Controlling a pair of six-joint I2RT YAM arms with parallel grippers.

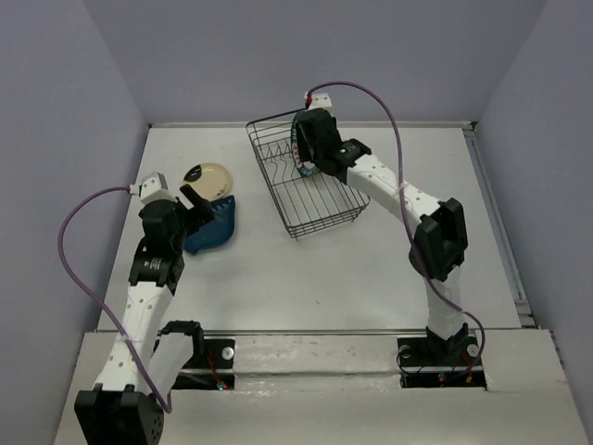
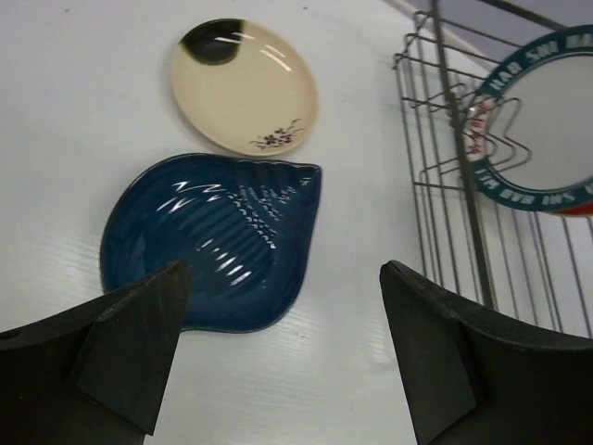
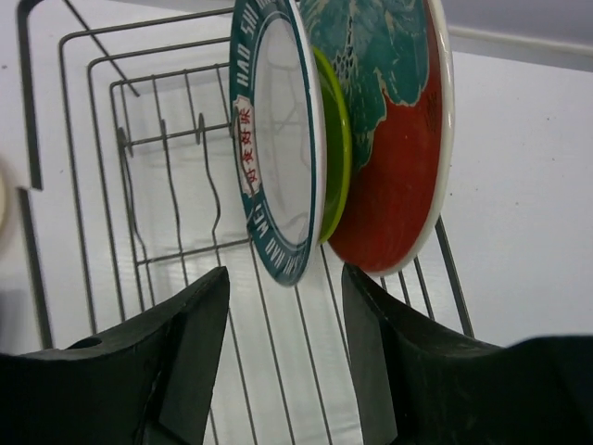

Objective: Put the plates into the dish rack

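The black wire dish rack (image 1: 320, 199) stands at the back middle of the table. Three plates stand on edge in it: white with teal lettered rim (image 3: 278, 148), lime green (image 3: 335, 148), red-and-teal patterned (image 3: 394, 158). My right gripper (image 3: 285, 306) is open and empty just below them, over the rack floor (image 3: 278, 371). The dark blue shell-shaped plate (image 2: 218, 241) and the cream plate with black mark (image 2: 246, 83) lie flat on the table left of the rack. My left gripper (image 2: 278, 348) is open and empty, above the blue plate's near edge.
The rack (image 2: 445, 185) and the lettered plate (image 2: 537, 130) show at the right of the left wrist view. Grey walls enclose the table (image 1: 306, 278) at left, back and right. Purple cables trail from both arms.
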